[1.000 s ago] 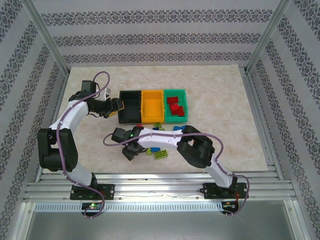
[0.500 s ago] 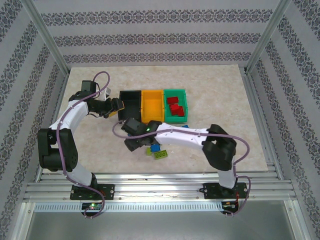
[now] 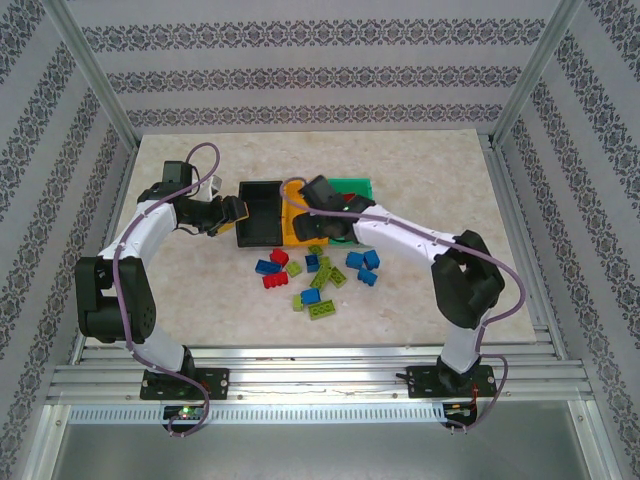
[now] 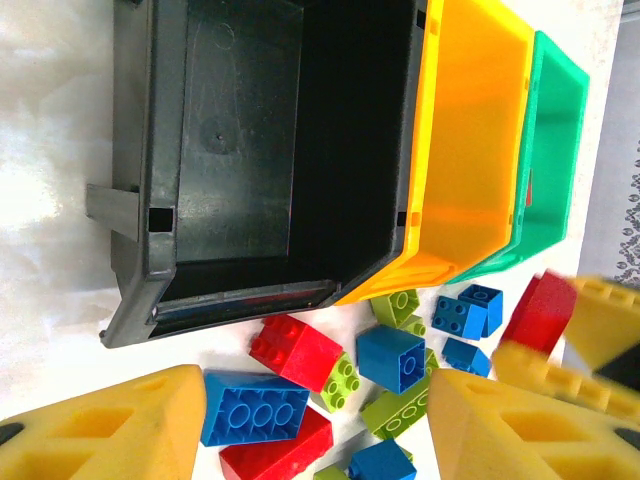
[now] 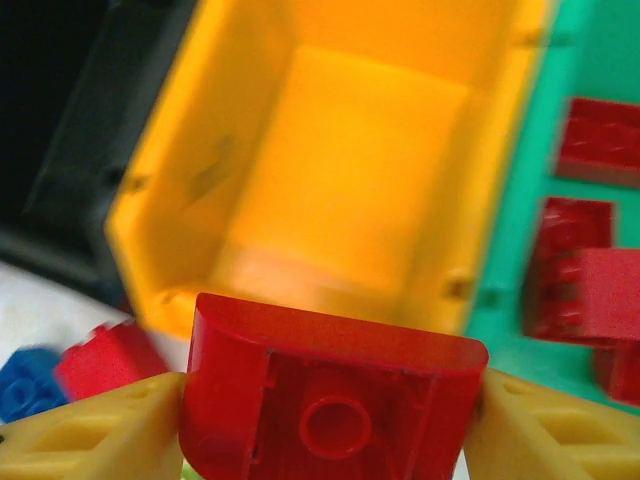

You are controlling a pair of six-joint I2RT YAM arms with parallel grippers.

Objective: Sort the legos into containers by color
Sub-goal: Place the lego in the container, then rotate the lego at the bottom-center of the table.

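The right gripper (image 5: 330, 425) has a firm pinch on a red brick (image 5: 330, 395). Its yellow fingers (image 5: 90, 440) press against both ends, and the brick's hollow underside faces the wrist camera. Right behind the brick sits the orange-yellow bin (image 5: 150, 190), and the brick is level with that bin's near wall. The green bin (image 5: 600, 40) is off to the right, with several red bricks (image 5: 585, 270) lying on its floor.

From above, the right arm stretches across the tabletop (image 3: 450, 200), and its gripper is over the orange-yellow bin, close to the black bin (image 3: 262, 200).

Over on the other side, the left gripper (image 4: 315, 410) is spread wide with nothing between its fingers. It sits at the black bin's left wall, though whether it touches the wall cannot be told.

The three bins stand in a touching row: black, orange-yellow, green. In front of them, loose bricks (image 3: 336, 277) in red, blue and lime are scattered on the tabletop.
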